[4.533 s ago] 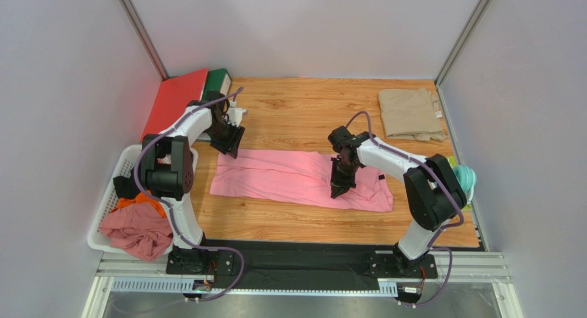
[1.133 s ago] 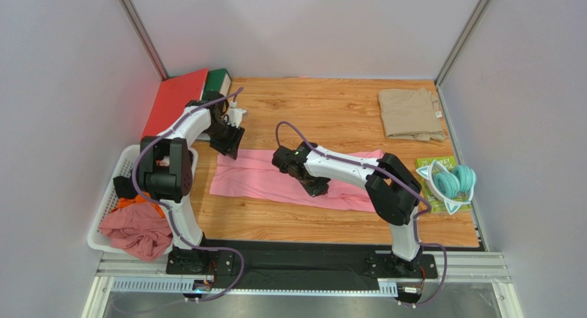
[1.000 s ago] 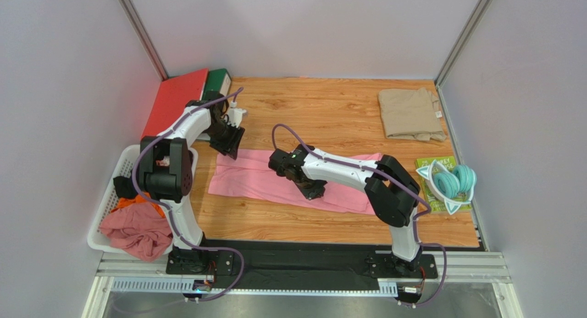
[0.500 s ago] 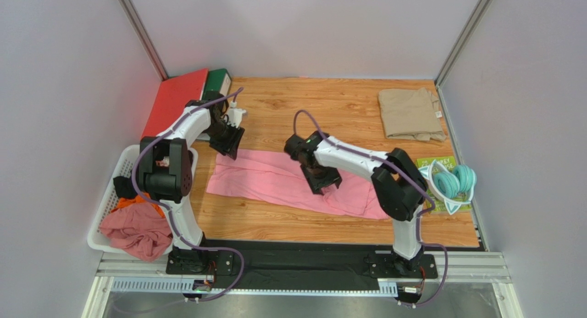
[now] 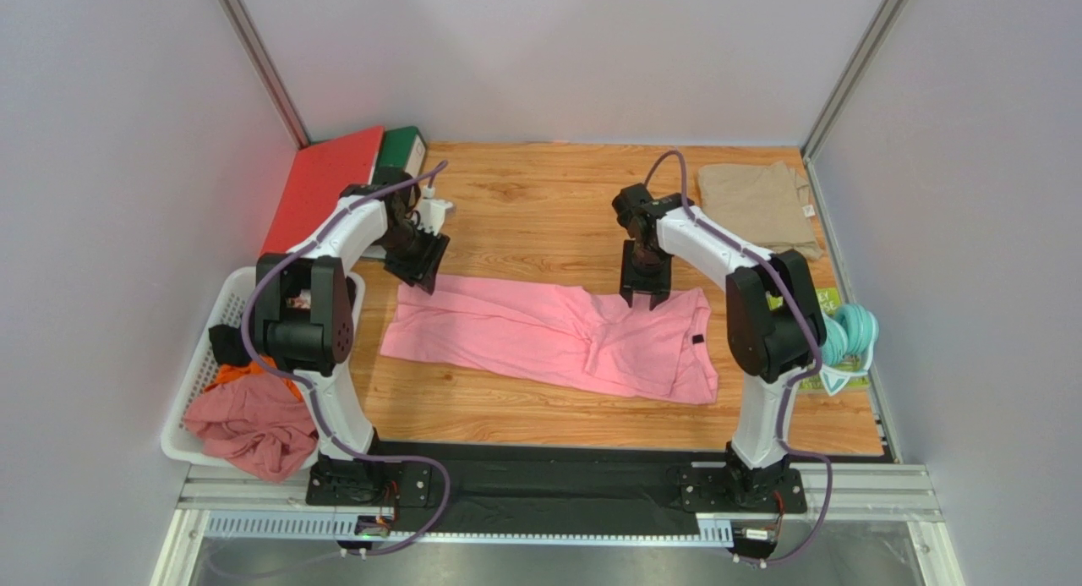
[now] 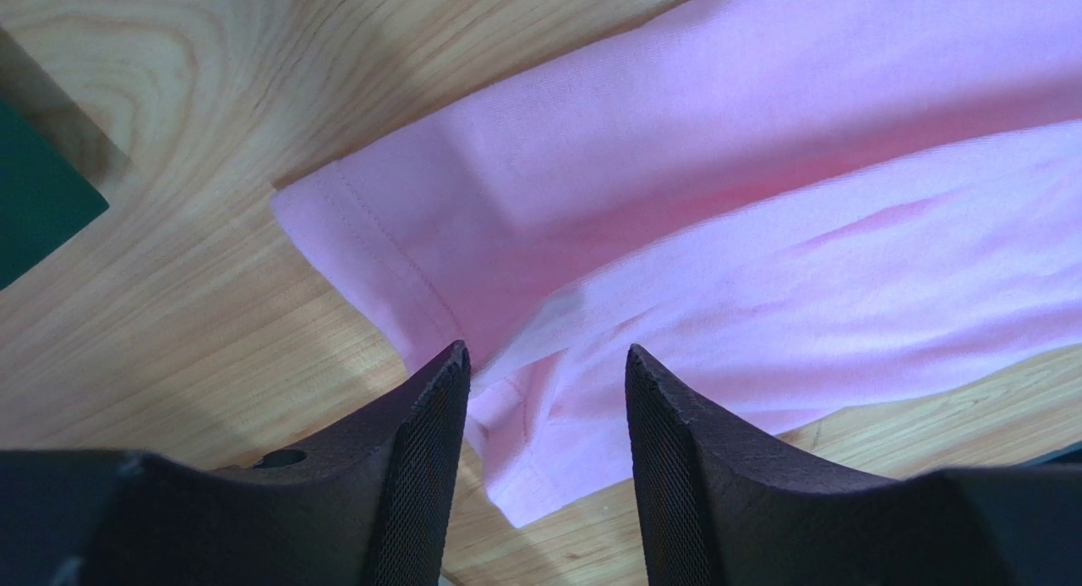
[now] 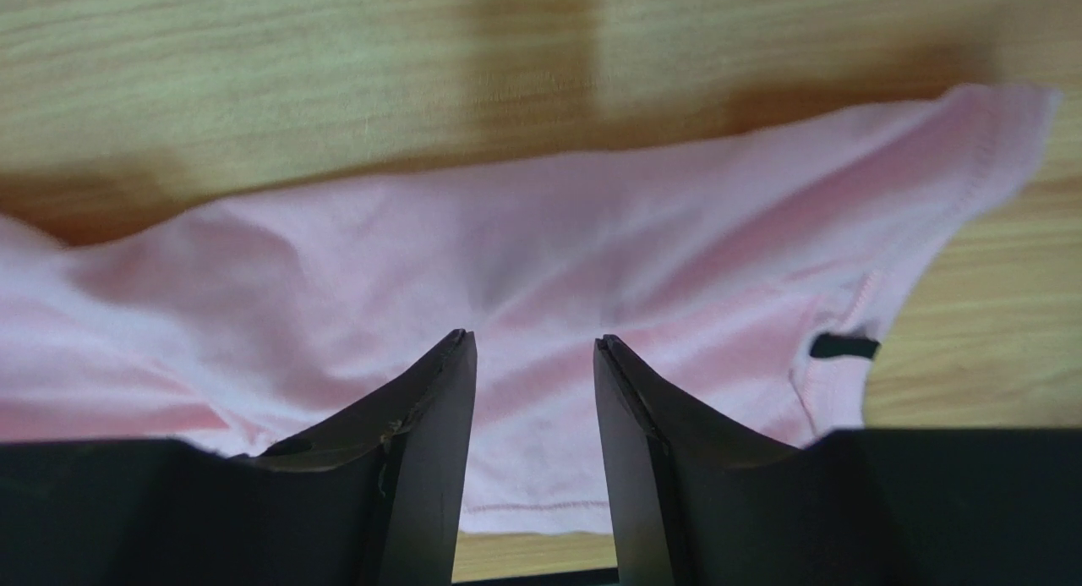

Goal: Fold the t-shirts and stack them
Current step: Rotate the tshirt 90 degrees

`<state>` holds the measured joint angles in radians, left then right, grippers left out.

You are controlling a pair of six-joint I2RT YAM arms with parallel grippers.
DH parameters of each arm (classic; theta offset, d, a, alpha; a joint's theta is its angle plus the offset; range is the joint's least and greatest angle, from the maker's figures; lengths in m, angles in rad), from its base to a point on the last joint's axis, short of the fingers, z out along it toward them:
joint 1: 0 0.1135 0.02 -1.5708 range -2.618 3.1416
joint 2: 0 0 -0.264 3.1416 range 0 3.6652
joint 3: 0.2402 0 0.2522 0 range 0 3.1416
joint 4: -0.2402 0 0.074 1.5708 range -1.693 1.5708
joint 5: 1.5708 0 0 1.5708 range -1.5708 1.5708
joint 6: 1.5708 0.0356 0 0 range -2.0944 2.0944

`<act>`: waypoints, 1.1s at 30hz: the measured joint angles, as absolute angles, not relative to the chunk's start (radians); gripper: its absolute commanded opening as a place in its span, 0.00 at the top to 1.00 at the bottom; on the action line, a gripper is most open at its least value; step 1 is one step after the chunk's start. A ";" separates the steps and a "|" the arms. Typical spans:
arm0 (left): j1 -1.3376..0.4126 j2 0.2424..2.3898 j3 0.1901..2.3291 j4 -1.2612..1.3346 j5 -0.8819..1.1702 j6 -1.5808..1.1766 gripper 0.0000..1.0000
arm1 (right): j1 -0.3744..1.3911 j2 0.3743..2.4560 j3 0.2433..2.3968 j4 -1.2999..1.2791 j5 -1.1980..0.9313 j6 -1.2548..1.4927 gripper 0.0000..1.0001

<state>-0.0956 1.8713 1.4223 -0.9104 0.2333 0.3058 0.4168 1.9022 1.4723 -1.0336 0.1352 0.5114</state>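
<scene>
Although both arms were extended over the wooden surface [image 5: 546,206], nothing was clamped. The left gripper [image 6: 546,358] was held with its fingers apart just above a hemmed corner of the pink t-shirt [image 5: 546,339]. The right gripper [image 7: 534,345] was likewise parted over the shirt's far edge, and cloth was seen below the gap in both wrist views.

Just beyond the left gripper a red flat case [image 5: 320,187] and a green one [image 5: 404,149] were found, the green one nearer the fingers. Back towards that arm's base, on its left, a white basket [image 5: 210,358] of crumpled clothes [image 5: 254,428] was set. Beyond and to the right of the right gripper the khaki t-shirt [image 5: 756,206] was laid folded, well apart from the pink one. Teal headphones [image 5: 848,339] were partly hidden behind the right arm.

A small dark label [image 7: 845,346] was seen to the right of the right gripper; no writing could be read on it.

The pink t-shirt was stretched as a long band from the left gripper to just past the right one, its labelled end to the right.
</scene>
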 measured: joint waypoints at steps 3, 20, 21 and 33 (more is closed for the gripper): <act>-0.088 1.871 1.418 -0.913 0.231 0.310 0.44 | 0.385 1.974 1.470 -1.003 0.092 0.518 0.58; -0.072 1.967 1.607 -0.950 0.262 0.302 0.44 | 0.226 1.948 1.420 -0.923 -0.098 0.545 0.57; -0.073 1.978 1.630 -0.948 0.265 0.299 0.44 | 0.224 1.935 1.419 -0.921 -0.108 0.549 0.57; -0.102 2.019 1.597 -0.942 0.278 0.289 0.44 | 0.198 1.848 1.311 -0.900 -0.116 0.564 0.58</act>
<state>-0.1024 2.0190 1.5974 -0.9424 0.2783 0.2890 0.1982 1.8484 1.3106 -0.9001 -0.1162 0.5640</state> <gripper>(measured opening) 0.556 0.419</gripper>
